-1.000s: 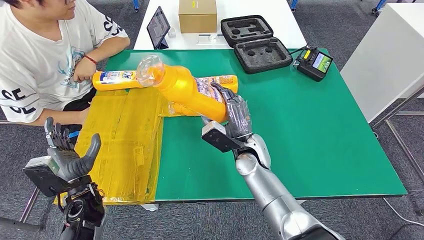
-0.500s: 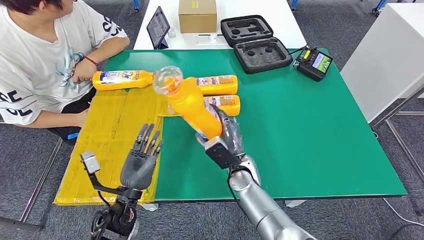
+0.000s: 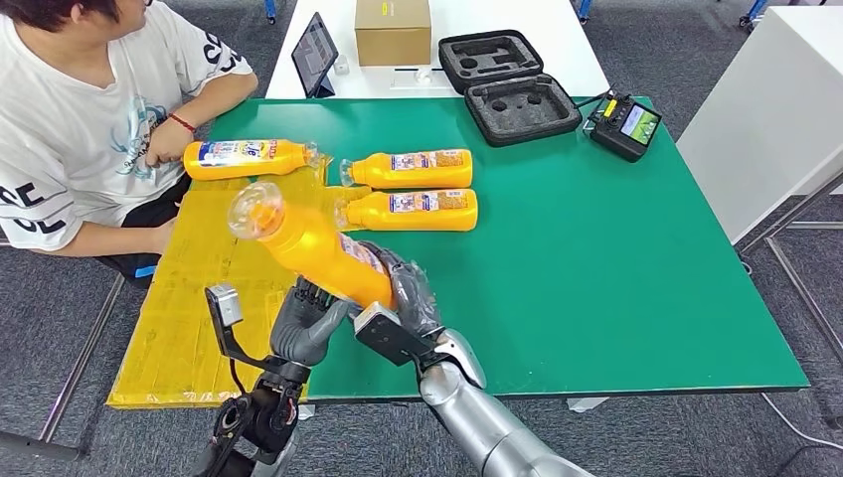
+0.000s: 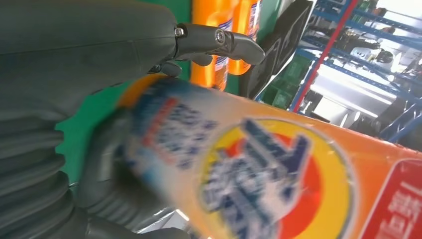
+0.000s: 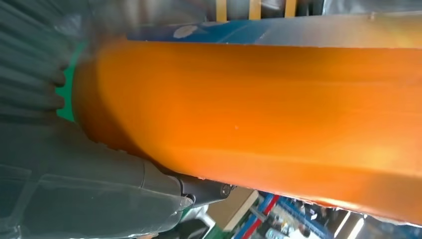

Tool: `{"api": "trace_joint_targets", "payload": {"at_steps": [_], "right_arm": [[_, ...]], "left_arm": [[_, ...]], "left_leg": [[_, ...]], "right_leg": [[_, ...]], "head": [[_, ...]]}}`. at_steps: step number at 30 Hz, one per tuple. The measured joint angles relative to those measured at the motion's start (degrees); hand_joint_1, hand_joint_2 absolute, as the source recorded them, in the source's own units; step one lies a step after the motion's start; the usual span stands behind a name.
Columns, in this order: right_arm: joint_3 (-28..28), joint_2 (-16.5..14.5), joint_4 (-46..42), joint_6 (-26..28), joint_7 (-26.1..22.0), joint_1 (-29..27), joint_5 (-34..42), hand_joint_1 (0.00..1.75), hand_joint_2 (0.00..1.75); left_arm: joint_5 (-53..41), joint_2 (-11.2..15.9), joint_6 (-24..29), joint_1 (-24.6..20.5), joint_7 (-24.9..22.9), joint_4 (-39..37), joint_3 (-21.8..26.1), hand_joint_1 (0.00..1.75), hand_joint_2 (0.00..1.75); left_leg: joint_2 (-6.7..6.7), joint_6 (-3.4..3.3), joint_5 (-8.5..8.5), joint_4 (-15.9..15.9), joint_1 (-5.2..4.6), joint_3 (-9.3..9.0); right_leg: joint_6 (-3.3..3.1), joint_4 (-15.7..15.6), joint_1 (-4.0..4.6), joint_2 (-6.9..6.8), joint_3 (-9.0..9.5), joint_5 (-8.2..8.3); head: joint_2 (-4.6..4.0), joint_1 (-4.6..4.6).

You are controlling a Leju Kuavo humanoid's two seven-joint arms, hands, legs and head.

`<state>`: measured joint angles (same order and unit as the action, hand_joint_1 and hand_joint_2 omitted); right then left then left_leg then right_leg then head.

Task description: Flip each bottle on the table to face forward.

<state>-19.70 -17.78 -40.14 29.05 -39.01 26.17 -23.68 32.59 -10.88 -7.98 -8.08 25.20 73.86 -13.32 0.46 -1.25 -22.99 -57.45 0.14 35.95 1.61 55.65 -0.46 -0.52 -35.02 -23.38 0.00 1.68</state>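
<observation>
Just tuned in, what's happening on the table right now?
The right hand holds an orange bottle tilted in the air above the table's near edge, and the left hand reaches up under it. Three more orange bottles lie on the green table. A person sits at the far left.

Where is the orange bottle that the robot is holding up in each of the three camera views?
Head view: raised orange bottle left of centre, cap up-left, base in the right hand, left hand under it.
Left wrist view: its blurred label across the lower right.
Right wrist view: its plain orange side across the middle.
Shared landmark: green table.
</observation>
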Motion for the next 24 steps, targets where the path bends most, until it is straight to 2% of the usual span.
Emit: {"api": "trace_joint_targets", "payload": {"at_steps": [5,8,15,17,24], "right_arm": [[-0.95,-0.69,0.98,-0.59,0.39,-0.01,0.01,1.75,1.75],[-1.57,-1.11,1.6,-1.69,1.19,-0.01,-0.56,1.75,1.75],[-4.98,-2.15,3.19,-2.89,4.9,-0.04,-2.85,1.75,1.75],[-5.57,-2.24,3.39,-3.33,5.67,-0.08,-2.98,1.75,1.75],[-6.06,-1.92,4.64,-5.3,8.66,-0.44,-4.39,1.75,1.75]], "left_arm": [[-0.42,0.0,0.72,-1.02,0.32,-0.92,-0.04,0.0,1.75],[-1.82,0.0,2.96,-1.3,1.93,-1.27,-0.05,0.0,1.75],[-9.29,-0.11,15.9,-0.66,11.84,0.69,0.41,0.0,1.75],[-10.21,-0.12,17.95,0.57,13.31,2.82,0.84,0.0,1.75],[-10.11,0.02,17.87,1.92,12.81,8.35,2.02,0.01,1.75]], "left_leg": [[0.0,0.0,0.0,0.0,0.0,0.0],[0.0,0.0,0.0,0.0,0.0,0.0],[0.01,0.0,0.0,0.0,0.0,0.0],[0.03,0.0,0.0,0.0,0.0,0.0],[0.02,0.0,0.0,0.0,0.0,0.02]], "right_leg": [[0.0,0.0,0.0,0.01,0.0,0.0],[0.0,0.0,0.0,0.01,0.0,0.0],[0.0,0.0,0.01,0.02,-0.01,0.0],[0.0,0.0,0.01,0.03,-0.03,-0.01],[-0.01,0.0,-0.01,0.01,-0.04,0.0]], "head": [[0.0,-0.01],[0.0,-0.01],[0.0,0.01],[0.0,0.01],[0.0,-0.01]]}}
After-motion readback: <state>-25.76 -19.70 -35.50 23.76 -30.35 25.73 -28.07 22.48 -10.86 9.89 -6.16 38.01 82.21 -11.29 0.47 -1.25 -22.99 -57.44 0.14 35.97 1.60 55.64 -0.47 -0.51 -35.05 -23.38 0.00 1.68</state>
